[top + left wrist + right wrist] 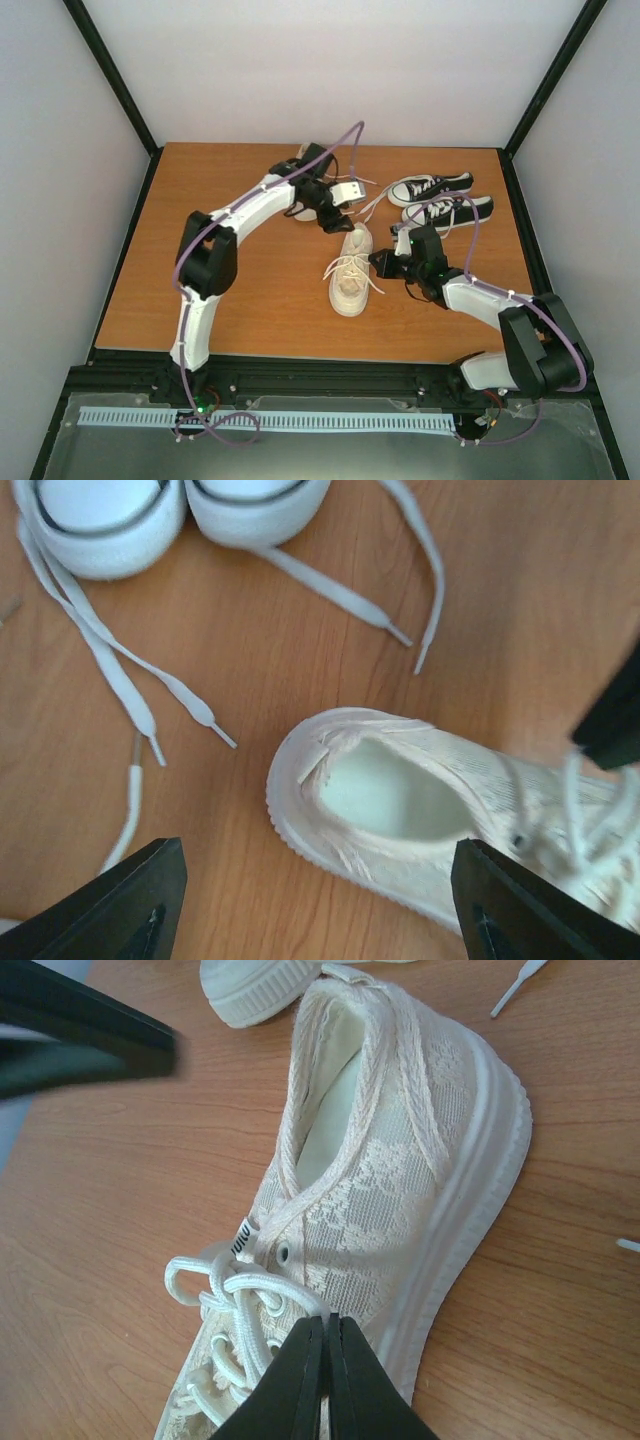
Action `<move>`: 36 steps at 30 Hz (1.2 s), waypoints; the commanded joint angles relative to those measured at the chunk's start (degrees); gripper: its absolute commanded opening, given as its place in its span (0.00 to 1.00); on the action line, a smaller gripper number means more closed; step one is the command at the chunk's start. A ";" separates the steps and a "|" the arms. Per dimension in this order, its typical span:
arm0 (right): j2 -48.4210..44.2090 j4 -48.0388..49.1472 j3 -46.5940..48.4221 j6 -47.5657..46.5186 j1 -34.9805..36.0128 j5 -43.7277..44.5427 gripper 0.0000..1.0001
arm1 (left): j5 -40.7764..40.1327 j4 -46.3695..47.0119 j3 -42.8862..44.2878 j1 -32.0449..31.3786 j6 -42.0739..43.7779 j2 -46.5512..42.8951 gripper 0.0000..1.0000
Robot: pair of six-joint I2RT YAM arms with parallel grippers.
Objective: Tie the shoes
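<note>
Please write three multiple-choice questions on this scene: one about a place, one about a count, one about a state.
1. Where do the black sneakers lie from the cream shoe? A) beyond it, to the right B) nearer, to the left C) on it
2. How many black sneakers? A) one B) two C) four
3. The left tool is: A) open B) shut C) holding a lace
Answers: 1A, the top view shows it; 2B, a pair lies side by side; 3A, its fingers stand wide apart.

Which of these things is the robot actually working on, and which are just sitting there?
Part of the job:
cream sneaker
its white laces
left gripper, open
right gripper, shut at the laces

Just lying about:
two black sneakers with white toe caps
their loose laces
</note>
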 commanded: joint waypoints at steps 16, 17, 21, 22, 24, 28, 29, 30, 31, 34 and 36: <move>-2.82 -0.45 -1.56 -0.99 -0.47 5.98 0.03 | -11.38 6.05 6.48 -4.73 -6.78 12.16 0.01; -3.44 -0.60 -1.91 -0.55 -0.48 7.28 0.03 | -12.32 6.60 5.17 -4.72 -6.89 11.56 0.01; -7.25 0.12 -4.81 2.51 -0.66 12.48 0.03 | -17.48 9.06 -0.15 -4.71 -7.29 8.74 0.01; -8.09 0.67 -5.58 3.23 -0.64 12.87 0.03 | -18.57 9.81 -1.44 -4.71 -7.54 8.17 0.01; -8.97 1.73 -6.52 4.27 -0.64 12.56 0.03 | -20.71 11.43 -3.81 -4.71 -8.44 6.80 0.01; -9.41 1.25 -7.55 6.25 -0.71 13.91 0.03 | -23.03 14.41 -7.21 -4.56 -9.77 4.68 0.01; -9.86 1.08 -8.03 7.09 -0.85 14.62 0.03 | -23.44 15.05 -7.93 -4.49 -9.99 4.29 0.01; -10.21 0.81 -8.37 8.16 -1.22 15.04 0.03 | -23.80 15.58 -8.42 -4.34 -10.14 4.05 0.01; -10.39 0.51 -8.72 9.22 -1.56 15.31 0.03 | -23.93 15.82 -8.88 -4.07 -10.32 3.92 0.01; -10.33 -0.11 -8.89 11.42 -1.96 15.46 0.03 | -23.63 15.92 -9.48 -3.52 -10.49 3.74 0.01; -9.44 -0.82 -8.19 11.81 -2.04 15.18 0.03 | -23.29 16.00 -9.86 -3.40 -10.31 3.49 0.01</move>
